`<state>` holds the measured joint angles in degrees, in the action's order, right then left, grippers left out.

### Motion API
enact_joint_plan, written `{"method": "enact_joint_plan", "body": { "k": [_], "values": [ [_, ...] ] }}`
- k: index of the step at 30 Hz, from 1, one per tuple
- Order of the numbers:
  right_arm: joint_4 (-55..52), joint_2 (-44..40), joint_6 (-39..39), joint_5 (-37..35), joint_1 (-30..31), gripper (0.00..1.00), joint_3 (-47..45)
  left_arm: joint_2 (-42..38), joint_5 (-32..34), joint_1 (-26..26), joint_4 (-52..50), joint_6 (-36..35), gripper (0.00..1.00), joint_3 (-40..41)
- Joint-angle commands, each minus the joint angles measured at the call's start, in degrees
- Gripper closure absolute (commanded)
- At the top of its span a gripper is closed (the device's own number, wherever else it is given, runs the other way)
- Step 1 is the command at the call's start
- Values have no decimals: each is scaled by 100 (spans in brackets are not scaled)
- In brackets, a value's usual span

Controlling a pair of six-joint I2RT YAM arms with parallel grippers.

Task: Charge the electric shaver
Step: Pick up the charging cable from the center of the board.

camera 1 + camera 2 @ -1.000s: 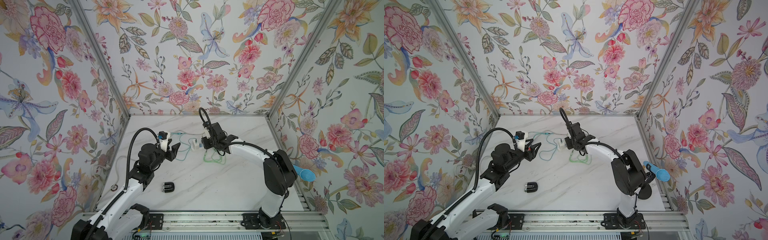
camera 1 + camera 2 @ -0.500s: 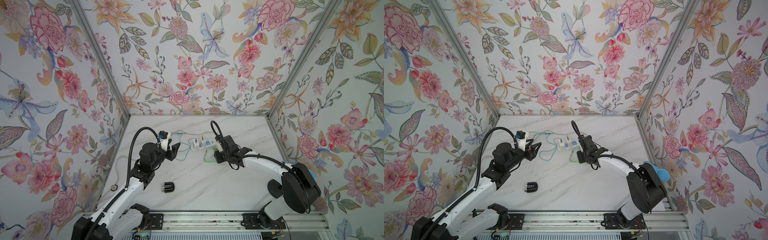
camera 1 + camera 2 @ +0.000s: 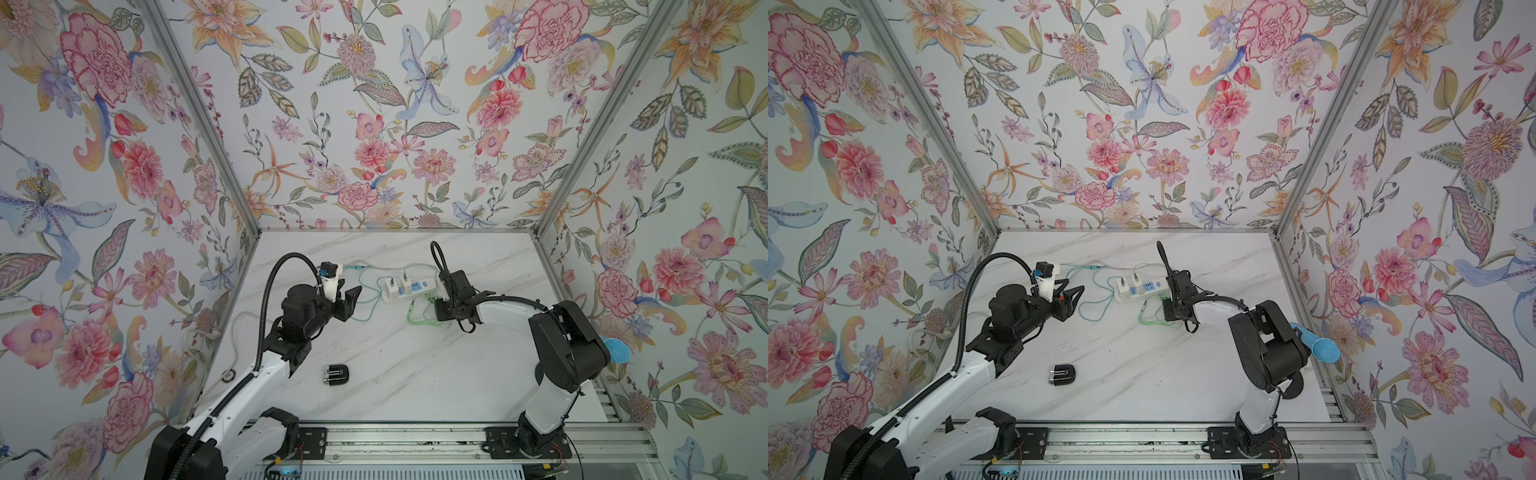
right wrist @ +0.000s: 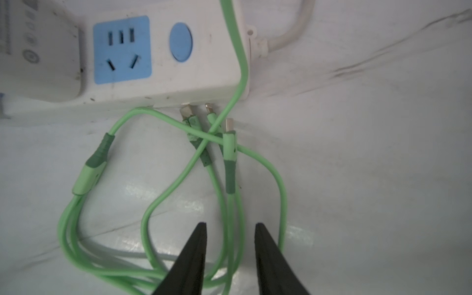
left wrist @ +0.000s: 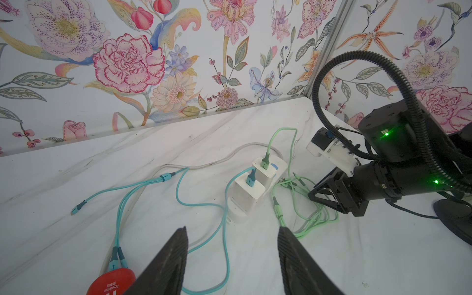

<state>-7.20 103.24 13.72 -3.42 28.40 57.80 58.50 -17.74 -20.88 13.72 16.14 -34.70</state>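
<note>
Your right gripper (image 4: 230, 226) sits low over the green cable (image 4: 229, 163) with its jaws partly apart. Strands of the cable run through the gap, and neither finger visibly presses on them. The cable's three loose plugs lie just ahead, their tips close against the side of the power strip (image 4: 178, 63), and another run of the same cable crosses over them.

Your left gripper (image 5: 232, 228) hangs above the table (image 5: 357, 255) with its jaws wide apart and nothing in them. A teal cable (image 5: 166, 176) lies on the marble below it. Two white chargers (image 5: 249, 191) stand in the strip, one feeding the teal cable and the other the green.

The shaver (image 3: 336, 374) lies on the table toward the front edge, well apart from both grippers and from every plug. In both top views your right wrist covers part of the green tangle.
</note>
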Motion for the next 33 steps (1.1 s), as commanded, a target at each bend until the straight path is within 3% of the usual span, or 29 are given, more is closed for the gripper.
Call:
{"method": "enact_joint_plan", "body": {
  "k": [1, 13, 21, 26, 33],
  "values": [
    [132, 188, -63, -16, -37, 67, 228, -29, -11, 67, -92, 14, 41, -207],
    [101, -85, -119, -285, 56, 95, -27, -75, -81, 67, -158, 3, 41, -196],
    [-139, -1253, -275, -364, 326, 99, -446, -107, -404, 6, -113, 53, 45, -18],
    [130, -2094, -735, 333, 616, 100, -837, 66, -776, -211, 170, 170, 45, 9],
    [249, -2881, -1493, 1951, 631, 100, -1266, 622, -1652, -713, 734, 248, 46, 43]
  ]
}}
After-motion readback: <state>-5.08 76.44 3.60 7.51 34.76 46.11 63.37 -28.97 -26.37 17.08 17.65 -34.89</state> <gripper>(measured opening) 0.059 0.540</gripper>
